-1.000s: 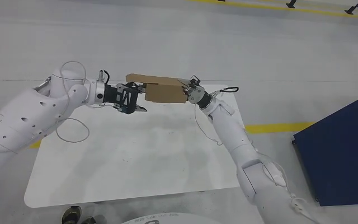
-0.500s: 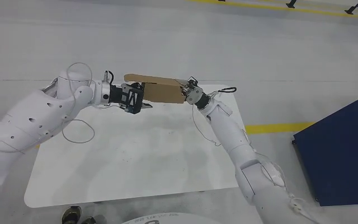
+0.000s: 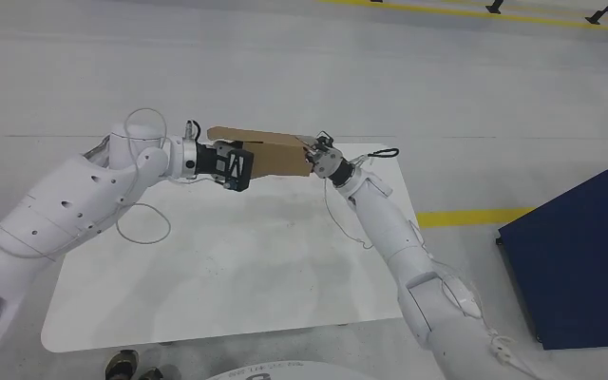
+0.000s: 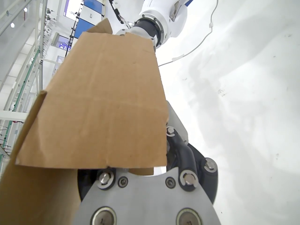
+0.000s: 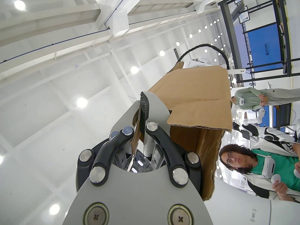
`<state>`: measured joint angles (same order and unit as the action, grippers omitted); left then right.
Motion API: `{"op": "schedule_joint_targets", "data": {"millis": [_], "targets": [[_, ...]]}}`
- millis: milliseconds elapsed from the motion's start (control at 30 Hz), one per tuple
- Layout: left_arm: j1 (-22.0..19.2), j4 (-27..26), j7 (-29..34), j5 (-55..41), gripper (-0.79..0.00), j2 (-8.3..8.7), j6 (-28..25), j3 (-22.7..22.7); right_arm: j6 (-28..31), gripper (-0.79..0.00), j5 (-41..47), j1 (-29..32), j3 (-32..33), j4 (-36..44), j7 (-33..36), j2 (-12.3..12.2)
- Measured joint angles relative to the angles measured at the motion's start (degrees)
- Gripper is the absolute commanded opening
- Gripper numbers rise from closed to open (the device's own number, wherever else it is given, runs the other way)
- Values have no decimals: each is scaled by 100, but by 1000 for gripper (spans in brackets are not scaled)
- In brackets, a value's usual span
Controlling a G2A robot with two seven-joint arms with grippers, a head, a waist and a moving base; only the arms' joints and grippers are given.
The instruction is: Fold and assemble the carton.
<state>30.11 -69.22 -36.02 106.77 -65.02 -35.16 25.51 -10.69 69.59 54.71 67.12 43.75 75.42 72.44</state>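
A brown carton (image 3: 275,157) hangs in the air over the far edge of the white table (image 3: 237,275), stretched between both arms. My right gripper (image 3: 314,158) is shut on a thin flap edge at its right end; the cardboard sits pinched between the fingers of the right gripper (image 5: 141,111), with the carton body (image 5: 199,99) beyond. My left gripper (image 3: 237,166) is at the carton's left end, open. In the left wrist view a carton panel (image 4: 105,99) covers most of that gripper, and one finger (image 4: 172,127) stands beside the panel's edge.
A dark blue block (image 3: 570,256) stands on the floor right of the table. A black cable loop (image 3: 385,152) hangs from my right wrist over the table's far right corner. The table's near and middle surface is bare.
My left gripper has moved right and slightly away, further onto the carton's left end. The carton and right gripper stayed about where they were.
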Motion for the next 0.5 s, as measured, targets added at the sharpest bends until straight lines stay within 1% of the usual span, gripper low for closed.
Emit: {"op": "schedule_joint_targets", "data": {"millis": [167, 233, 467, 500], "targets": [[-49, 168, -3, -81, -566, -146, -26, -49, -37, -785, 37, 58, 72, 74, -22, -3], [-64, 258, -23, -108, -613, -199, -20, -61, -49, -785, 33, 80, 87, 118, -35, -3], [-98, 506, -52, -140, -668, -340, 27, -62, -101, -785, -35, 154, 56, 287, -113, 20], [-101, 526, -58, -134, -785, -356, 28, -63, -101, -785, -47, 160, 49, 300, -132, 24]]}}
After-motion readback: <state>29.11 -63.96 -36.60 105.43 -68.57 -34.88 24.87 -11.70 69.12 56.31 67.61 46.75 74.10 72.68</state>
